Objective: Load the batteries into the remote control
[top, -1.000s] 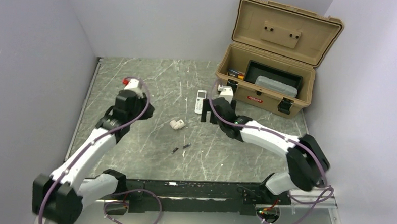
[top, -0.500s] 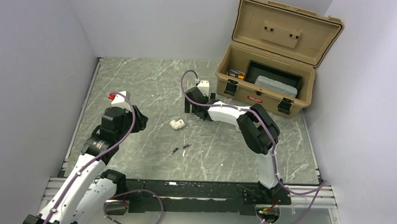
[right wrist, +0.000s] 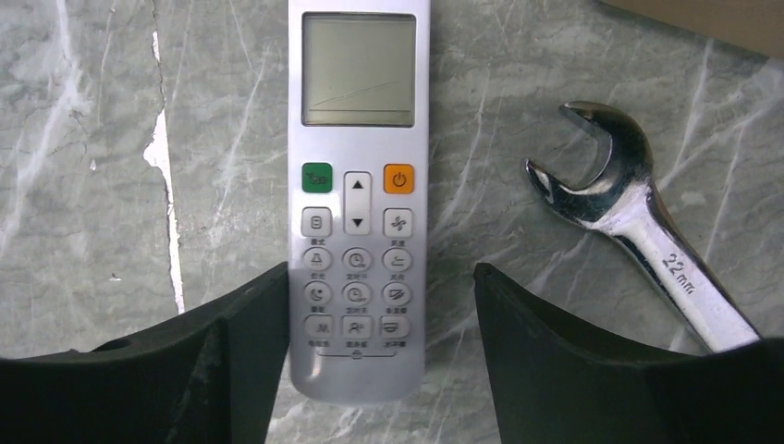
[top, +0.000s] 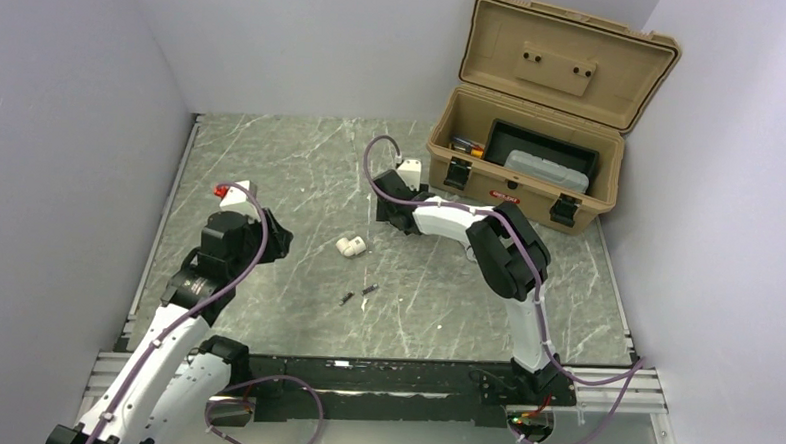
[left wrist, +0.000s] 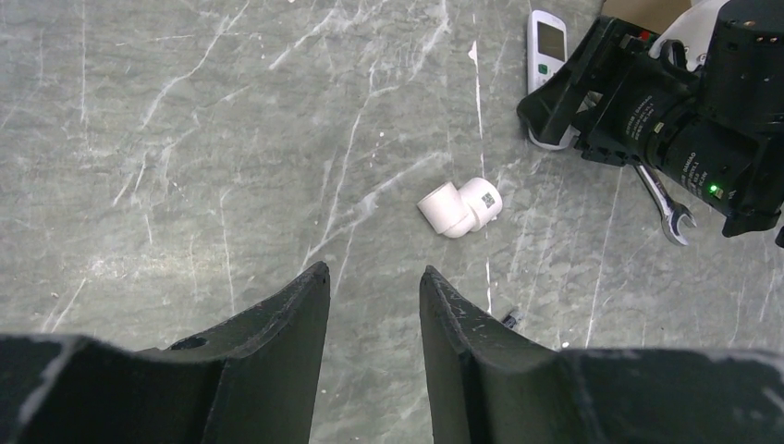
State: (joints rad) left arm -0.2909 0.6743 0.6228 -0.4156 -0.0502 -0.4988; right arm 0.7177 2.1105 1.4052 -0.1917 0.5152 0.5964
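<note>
Wrench (right wrist: 647, 242) lies just beside the remote control (right wrist: 359, 185), which the right gripper's (right wrist: 379, 275) wide jaws straddle. Left gripper (left wrist: 372, 282) is narrow and empty. Open toolbox (top: 530, 204) holds a grey case (top: 546, 173).

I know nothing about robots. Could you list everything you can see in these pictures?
remote control: one, white, face up on the table near the toolbox
wrench: one, silver, flat beside the remote control
pipe fitting: one, white, mid-table
batteries: two, dark, on the table just nearer than the pipe fitting
toolbox: one, tan, lid open, far right of the table
tray: one, dark, inside the toolbox
case: one, grey, in the tray
table: one, grey-green marbled
left gripper: one, black, open and empty, above the table's left side
right gripper: one, black, open, straddling the remote control
</note>
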